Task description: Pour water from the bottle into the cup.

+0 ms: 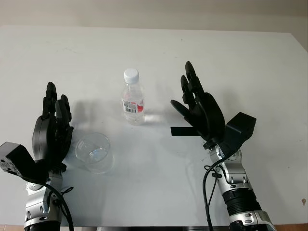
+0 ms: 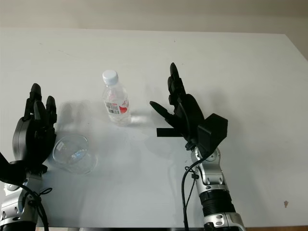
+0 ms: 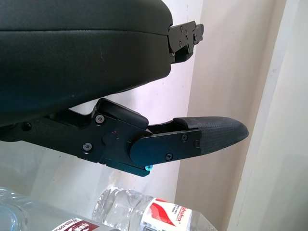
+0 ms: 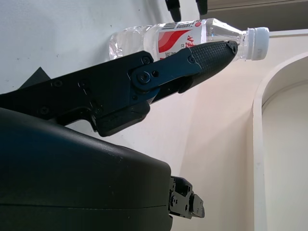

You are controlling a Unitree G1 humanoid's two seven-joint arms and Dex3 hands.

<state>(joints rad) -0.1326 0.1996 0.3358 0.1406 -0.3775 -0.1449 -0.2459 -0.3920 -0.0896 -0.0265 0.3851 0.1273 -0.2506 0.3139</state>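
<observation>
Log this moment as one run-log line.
stage: pre-grasp | bottle: upright, capped, untouched | cup: upright, by left hand | left hand: open | right hand: open, beside bottle

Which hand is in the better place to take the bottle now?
Probably the right hand: open, beside the upright bottle. The left hand, also open, is by the cup.

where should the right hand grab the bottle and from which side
Best around the bottle's labelled middle, coming in from the robot's right. It stands upright with its white cap still on, and the open right hand is already on that side, palm toward it. The cup stands nearer the open left hand, so that approach likely stays clear.
</observation>
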